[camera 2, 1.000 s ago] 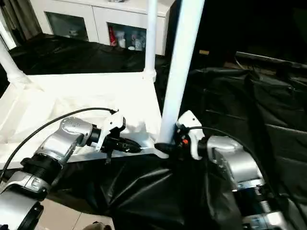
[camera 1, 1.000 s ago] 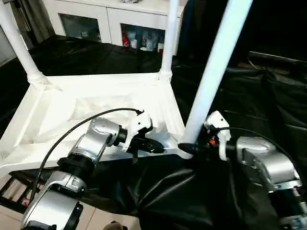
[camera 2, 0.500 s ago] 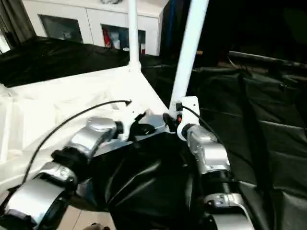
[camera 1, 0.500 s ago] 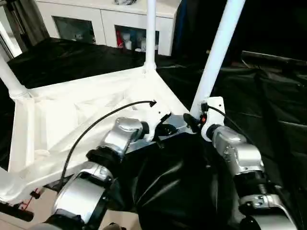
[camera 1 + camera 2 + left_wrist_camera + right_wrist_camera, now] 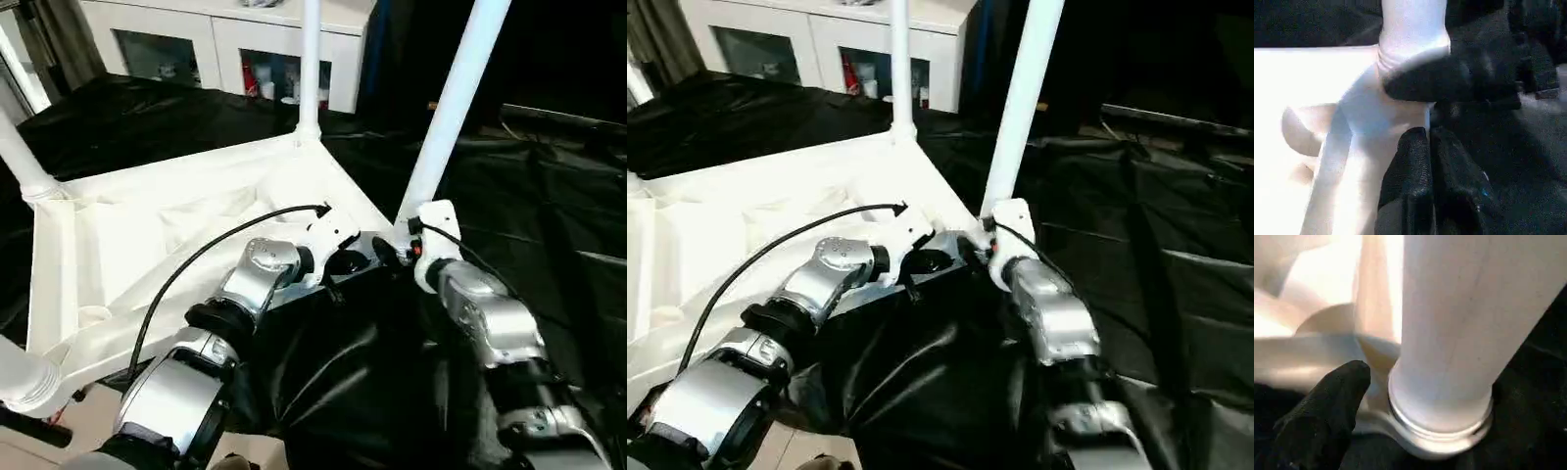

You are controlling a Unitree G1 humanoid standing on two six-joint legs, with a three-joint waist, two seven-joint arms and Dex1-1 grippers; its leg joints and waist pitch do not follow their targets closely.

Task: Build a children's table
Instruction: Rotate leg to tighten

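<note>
The children's table lies upside down, its white ribbed underside (image 5: 147, 235) facing up. A long white leg (image 5: 453, 108) stands in the near right corner socket (image 5: 1440, 431). My right gripper (image 5: 390, 251) is open at that leg's base; one black finger (image 5: 1327, 411) stands a little off the tube, and its other finger is hidden. In the left wrist view a finger (image 5: 1459, 81) of the right gripper lies across the socket. My left gripper (image 5: 1427, 147) is shut, its tips against the table's rim just beside the same corner (image 5: 345, 262).
Three more legs stand upright: far corner (image 5: 310, 59), left corner (image 5: 18, 147), near left (image 5: 20, 377). A white cabinet (image 5: 196, 39) runs along the back. Crumpled black sheeting (image 5: 529, 196) covers the ground around the table.
The head camera has shifted, so the whole picture has moved. My right gripper has opened wider around the leg's base. My left gripper stays shut at the rim.
</note>
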